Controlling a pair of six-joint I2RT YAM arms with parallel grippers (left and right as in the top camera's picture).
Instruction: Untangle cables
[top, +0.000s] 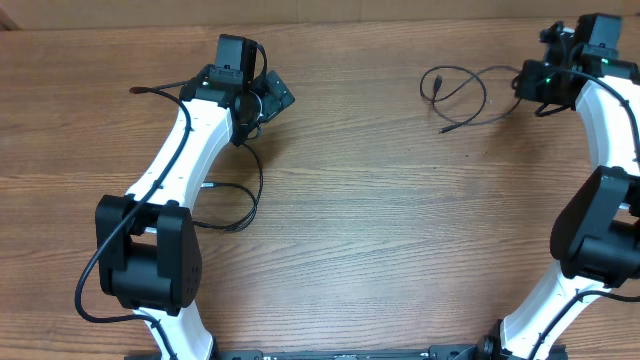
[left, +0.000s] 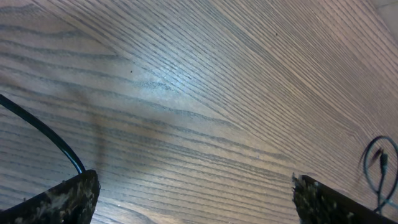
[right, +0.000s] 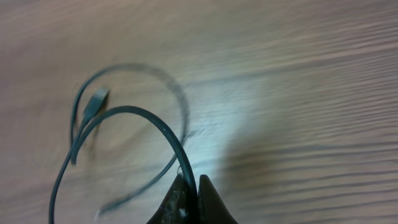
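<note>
right gripper pinching cable, left gripper spread wide

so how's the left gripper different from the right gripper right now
The left gripper stands wide open, with bare table showing in the gap; the right gripper is shut. The left gripper holds nothing; the right gripper pinches a thin black cable that loops away over the wood. Both are dark-tipped and, seen from overhead, sit near the table's far edge.

Thin black looped cable far right; second cable (silvery tip) curved at left.
</note>
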